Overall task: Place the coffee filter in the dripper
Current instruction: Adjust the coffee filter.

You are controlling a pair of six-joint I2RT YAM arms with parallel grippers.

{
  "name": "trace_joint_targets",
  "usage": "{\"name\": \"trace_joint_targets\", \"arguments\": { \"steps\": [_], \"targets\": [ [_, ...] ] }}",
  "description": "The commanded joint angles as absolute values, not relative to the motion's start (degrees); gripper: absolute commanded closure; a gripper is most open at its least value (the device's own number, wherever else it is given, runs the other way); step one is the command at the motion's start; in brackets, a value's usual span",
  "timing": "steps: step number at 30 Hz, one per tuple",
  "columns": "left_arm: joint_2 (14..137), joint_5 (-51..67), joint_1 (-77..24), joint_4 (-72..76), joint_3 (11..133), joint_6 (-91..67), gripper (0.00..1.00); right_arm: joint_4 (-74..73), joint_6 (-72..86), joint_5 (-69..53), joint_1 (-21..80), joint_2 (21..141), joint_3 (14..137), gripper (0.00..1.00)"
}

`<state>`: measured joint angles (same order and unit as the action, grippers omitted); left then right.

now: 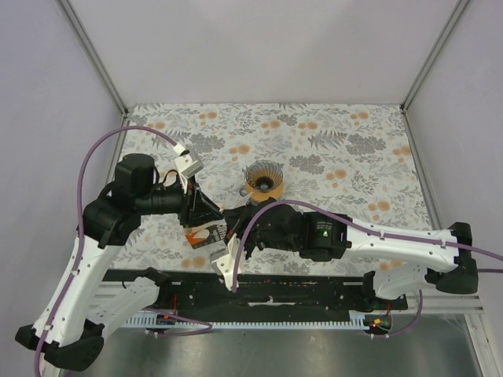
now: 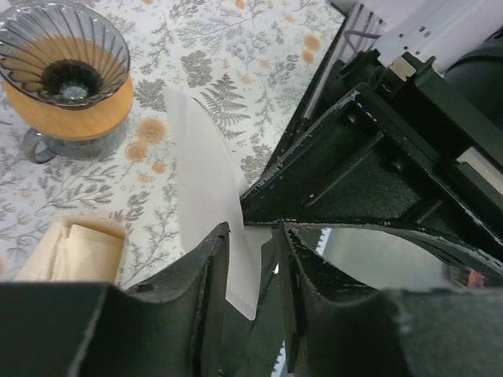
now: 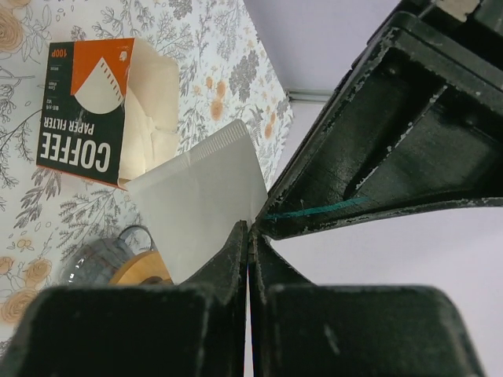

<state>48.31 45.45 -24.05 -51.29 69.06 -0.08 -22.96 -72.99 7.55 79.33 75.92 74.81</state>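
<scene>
- The coffee filter [image 2: 206, 169] is out of the carton [image 3: 82, 118] and hangs in the air between the two arms, above the flowered bench [image 1: 354, 157] — it is not in the dripper.
- The right pincer [image 3: 249, 239] is closed tight. Its tips meet on one edge of the white paper, so this arm appears to carry the filter.
- The left pincer [image 2: 251, 259] stands partly parted, with its fingers [image 2: 206, 290] on either side of the filter's lower edge. A gap shows beside the paper, so I judge it has no grip on it.
- The dripper [image 2: 27, 55] sits upright on a tan ring [image 2: 78, 118] over a grey mug [image 2: 55, 145] (the mug's handle shows at one side). It stands apart from the filter, farther out on the bench, and its cone holds no paper.
- The carton lies on the bench near the pincers, with pale paper visible in its open end.
- Progress: the first part looks done, since one filter is free and lifted.
- Left to do, as I judge it: settle which pincer holds the paper and perhaps open it into a cone. Then carry it over the dripper, seat it point-down inside the rim and let go — none of that shows here.
</scene>
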Motion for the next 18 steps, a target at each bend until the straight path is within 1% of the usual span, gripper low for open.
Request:
{"name": "trace_joint_targets", "arguments": {
  "steps": [1,4,6,9,18],
  "targets": [
    [49.7,38.2,-25.0,-52.7,72.3,5.4,0.68,-24.9,-75.9,7.0,79.6,75.9,77.7,1.00],
    [49.7,38.3,-25.1,-51.7,72.0,5.2,0.74,-25.0,-75.5,6.6,79.6,75.4,77.3,1.00],
    [50.0,38.1,-25.3,-51.5,72.2,5.1,0.76,-24.9,-75.4,6.3,79.6,75.1,77.2,1.00],
    [50.4,37.0,-25.8,-51.5,72.1,5.2,0.75,-25.0,-75.4,5.8,79.6,74.9,77.2,1.00],
    [50.6,40.5,-28.6,-52.0,71.5,4.5,0.71,-24.4,-75.4,6.5,79.6,75.1,77.4,1.00]
  ]
}}
